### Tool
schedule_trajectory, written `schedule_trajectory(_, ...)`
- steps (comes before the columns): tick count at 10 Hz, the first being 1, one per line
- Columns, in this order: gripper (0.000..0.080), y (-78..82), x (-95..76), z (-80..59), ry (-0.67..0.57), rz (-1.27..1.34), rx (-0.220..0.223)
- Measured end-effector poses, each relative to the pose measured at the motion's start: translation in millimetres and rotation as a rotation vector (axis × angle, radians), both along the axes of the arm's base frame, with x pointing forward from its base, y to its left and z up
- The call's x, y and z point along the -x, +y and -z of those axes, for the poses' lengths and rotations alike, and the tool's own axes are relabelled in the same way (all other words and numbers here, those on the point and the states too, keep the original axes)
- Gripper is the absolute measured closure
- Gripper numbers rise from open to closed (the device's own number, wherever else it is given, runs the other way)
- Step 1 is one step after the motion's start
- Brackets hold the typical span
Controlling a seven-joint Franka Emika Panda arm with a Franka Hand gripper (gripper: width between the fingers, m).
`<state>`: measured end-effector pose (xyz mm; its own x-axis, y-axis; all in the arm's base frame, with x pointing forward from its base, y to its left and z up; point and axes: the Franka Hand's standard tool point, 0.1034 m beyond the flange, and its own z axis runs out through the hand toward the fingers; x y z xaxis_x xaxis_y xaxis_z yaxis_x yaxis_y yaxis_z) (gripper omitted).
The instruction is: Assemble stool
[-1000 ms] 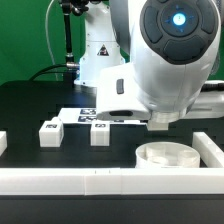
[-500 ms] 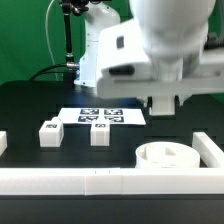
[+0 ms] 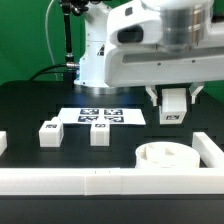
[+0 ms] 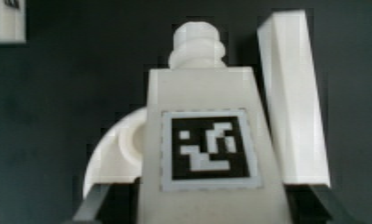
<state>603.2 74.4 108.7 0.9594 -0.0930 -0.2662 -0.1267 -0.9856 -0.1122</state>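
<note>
Going from the exterior view's left to its right, the black tabletop (image 3: 30,100) first shows a short end of the white border rail (image 3: 100,181), whose long run closes off the near edge.

Next come two loose stool legs, both lying on the tabletop. The first leg (image 3: 50,133) is well apart from the second leg (image 3: 99,133). Just behind them lies the one marker board (image 3: 100,116), flat, with several black square tags.

Further right sits the single round seat (image 3: 167,156), resting on the tabletop just inside the rail's corner.

Higher in the picture hangs the pincer (image 3: 172,112), closed on the third leg (image 3: 172,103), which is clear of the tabletop and not touching the seat. That makes three legs in all: two down, one in the grip.

In the wrist view the held leg (image 4: 204,120) fills the middle, upright along the picture. It has one square tag on its face and a stepped peg at its far end. The seat's curved rim (image 4: 121,150) shows on one side of it and a rail section (image 4: 289,80) on the other.
</note>
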Motion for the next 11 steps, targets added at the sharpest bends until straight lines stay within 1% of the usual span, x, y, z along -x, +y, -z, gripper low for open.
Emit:
schedule_trajectory(1, 0.0462, 7.4, -4.1, -4.1, -0.084, -0.004, 0.004)
schedule_trajectory(2, 0.0462, 13.3, -6.9, -3.6, -0.141, -0.009, 0.007)
schedule_trajectory(3, 0.0462, 13.8, -13.5, -2.2, -0.211, -0.001, 0.011)
schedule_trajectory(4, 0.0462, 14.4, -15.9, -2.1, -0.274, 0.005, 0.015)
schedule_trajectory(5, 0.0462, 15.1, -19.9, -2.1, -0.368, 0.013, 0.021)
schedule_trajectory(6, 0.0462, 16.8, -20.4, -2.3, -0.437, 0.009, 0.028)
schedule_trajectory(7, 0.0462, 22.6, -19.9, -4.3, -0.541, -0.003, 0.034)
schedule_trajectory(9, 0.0462, 25.7, -21.8, -11.0, -0.694, -0.006, 0.038)
schedule_trajectory(10, 0.0462, 26.0, -18.8, -6.2, -0.713, 0.000, 0.038)
schedule_trajectory(11, 0.0462, 26.0, -18.5, -5.4, -0.708, -0.002, 0.038)
